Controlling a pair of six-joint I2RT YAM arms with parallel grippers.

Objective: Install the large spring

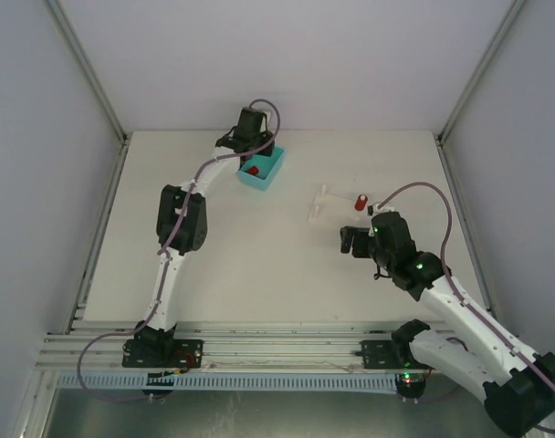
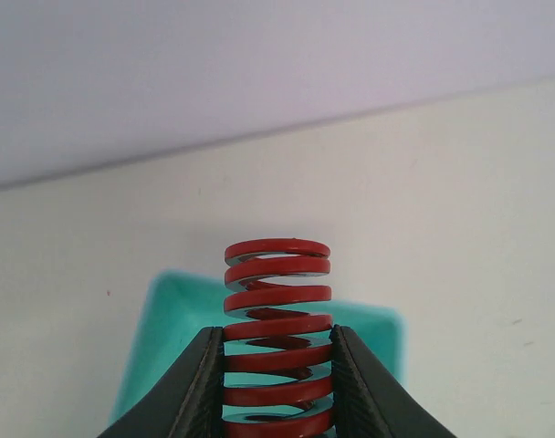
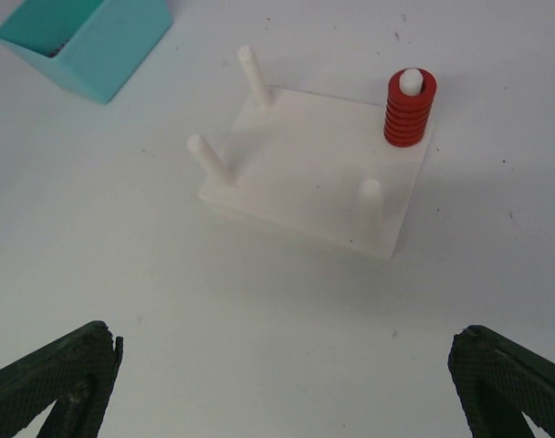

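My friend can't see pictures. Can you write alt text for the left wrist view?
A red spring is gripped between the left tool's two dark fingers. Behind it are a teal bin and a white table.

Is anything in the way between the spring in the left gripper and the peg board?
Nothing visible. The table is bare between the spring, in the left gripper at the teal bin, and the peg board. The right gripper, open, sits on the board's near side, off that path.
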